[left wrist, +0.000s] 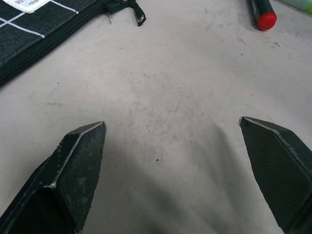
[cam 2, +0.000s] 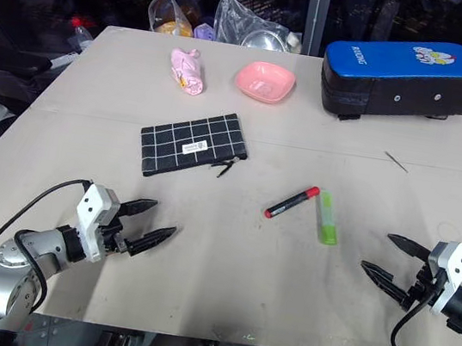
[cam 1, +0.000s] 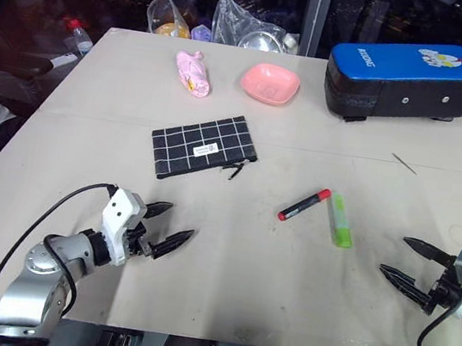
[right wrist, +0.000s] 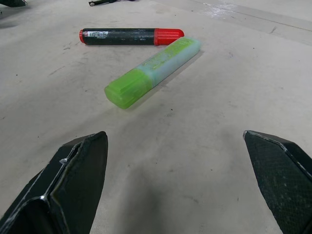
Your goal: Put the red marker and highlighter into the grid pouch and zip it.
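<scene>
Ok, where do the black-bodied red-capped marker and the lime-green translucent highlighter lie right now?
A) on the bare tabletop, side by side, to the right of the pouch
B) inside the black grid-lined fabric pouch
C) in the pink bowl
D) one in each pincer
A: the black-bodied red-capped marker and the lime-green translucent highlighter lie next to each other on the beige table, apart from the black grid-lined fabric pouch; both pincers hang open with nothing between the fingers.

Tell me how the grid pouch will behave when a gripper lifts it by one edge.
The grid pouch lies flat and thin, so it probably holds little and is light. Being soft fabric, it would likely droop rather than stay stiff. Its pull cord lies loose on the table and may dangle.
</scene>
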Available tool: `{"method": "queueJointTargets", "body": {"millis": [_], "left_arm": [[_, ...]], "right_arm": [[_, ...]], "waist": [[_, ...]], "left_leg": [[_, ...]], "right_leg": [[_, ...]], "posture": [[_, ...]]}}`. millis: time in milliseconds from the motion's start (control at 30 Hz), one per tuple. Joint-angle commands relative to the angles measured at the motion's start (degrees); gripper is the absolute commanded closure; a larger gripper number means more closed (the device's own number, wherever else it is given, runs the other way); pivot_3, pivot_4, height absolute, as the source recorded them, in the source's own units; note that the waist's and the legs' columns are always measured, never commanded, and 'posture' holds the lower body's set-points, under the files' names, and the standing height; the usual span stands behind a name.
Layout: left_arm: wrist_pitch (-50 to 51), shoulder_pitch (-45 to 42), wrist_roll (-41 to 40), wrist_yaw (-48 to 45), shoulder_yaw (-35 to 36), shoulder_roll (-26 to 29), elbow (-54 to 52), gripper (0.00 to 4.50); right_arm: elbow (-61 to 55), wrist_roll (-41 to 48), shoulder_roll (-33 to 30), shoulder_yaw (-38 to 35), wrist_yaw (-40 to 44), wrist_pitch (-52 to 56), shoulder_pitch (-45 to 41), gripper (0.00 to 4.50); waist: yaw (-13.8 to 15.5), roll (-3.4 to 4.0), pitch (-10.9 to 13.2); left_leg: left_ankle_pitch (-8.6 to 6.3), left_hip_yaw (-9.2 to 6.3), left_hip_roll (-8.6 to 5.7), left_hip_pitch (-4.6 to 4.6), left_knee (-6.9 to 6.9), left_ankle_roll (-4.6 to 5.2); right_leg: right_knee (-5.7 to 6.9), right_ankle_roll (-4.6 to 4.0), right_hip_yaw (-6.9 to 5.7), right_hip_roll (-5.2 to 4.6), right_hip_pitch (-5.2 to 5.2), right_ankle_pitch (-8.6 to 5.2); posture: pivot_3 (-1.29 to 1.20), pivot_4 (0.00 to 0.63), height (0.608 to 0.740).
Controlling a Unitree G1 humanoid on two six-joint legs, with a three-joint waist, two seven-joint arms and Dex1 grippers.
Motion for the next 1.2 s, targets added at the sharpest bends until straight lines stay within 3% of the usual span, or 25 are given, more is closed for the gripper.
{"method": "queueJointTargets", "body": {"millis": [33, 433, 600, 767, 967, 1200], "left_arm": [[-1.18, 2.03, -1.06, 0.23, 0.76, 0.31, -3.10, 0.06], [-2.25, 4.00, -2.47, 1.42, 3.57, 1.43, -1.59, 0.06], [-4.80, -1.83, -3.02, 1.81, 8.94, 3.48, 8.16, 0.06], [-11.80, -8.85, 0.44, 0.58, 11.84, 9.39, 22.94, 0.06], [-25.21, -17.22, 8.41, 1.73, 8.57, 14.48, 38.22, 0.06], [-55.40, -30.72, 27.13, 8.93, -4.59, 19.08, 58.43, 0.06]], "right_arm": [[1.52, 0.09, -0.92, -1.59, 0.84, -1.86, -1.71, 0.00], [3.35, -0.35, -0.01, -0.51, 1.91, -3.90, -3.82, 0.00], [-5.64, 2.77, 0.92, 0.45, 1.29, -0.65, -2.16, 0.00], [-17.19, 7.52, 3.25, 2.04, -2.92, 5.50, -2.63, 0.00], [-25.13, 9.19, 4.71, 4.60, -7.79, 10.03, -3.93, 0.00], [-28.62, 8.81, 6.70, 7.25, -11.72, 11.86, -6.09, 0.00]], "waist": [[-0.01, 0.00, 0.00], [-0.02, -0.03, 0.02], [-0.01, -0.03, 0.02], [-0.17, -0.07, 0.05], [0.12, -0.17, 0.05], [0.30, -0.22, 0.03]], "left_leg": [[0.00, 0.00, 0.00, 0.00, 0.00, 0.00], [0.00, 0.01, 0.00, 0.00, 0.00, 0.01], [0.00, -0.04, 0.03, 0.01, 0.00, 0.00], [0.00, -0.03, 0.06, -0.01, 0.00, 0.00], [0.00, -0.05, 0.01, -0.11, 0.01, 0.00], [-0.01, -0.14, 0.00, -0.25, 0.07, 0.02]], "right_leg": [[0.00, 0.00, 0.00, 0.00, 0.00, 0.00], [0.00, -0.01, 0.01, 0.00, 0.00, 0.00], [0.03, -0.01, -0.03, 0.03, 0.00, 0.00], [0.02, -0.01, -0.06, 0.03, -0.03, 0.00], [-0.02, 0.00, -0.22, -0.09, -0.05, 0.00], [-0.01, -0.02, -0.41, -0.14, -0.10, 0.02]], "posture": [[0.00, 0.150, 0.740], [0.00, 0.150, 0.740], [0.00, 0.150, 0.740], [0.00, 0.150, 0.740], [0.00, 0.150, 0.740], [0.00, 0.150, 0.740]]}}
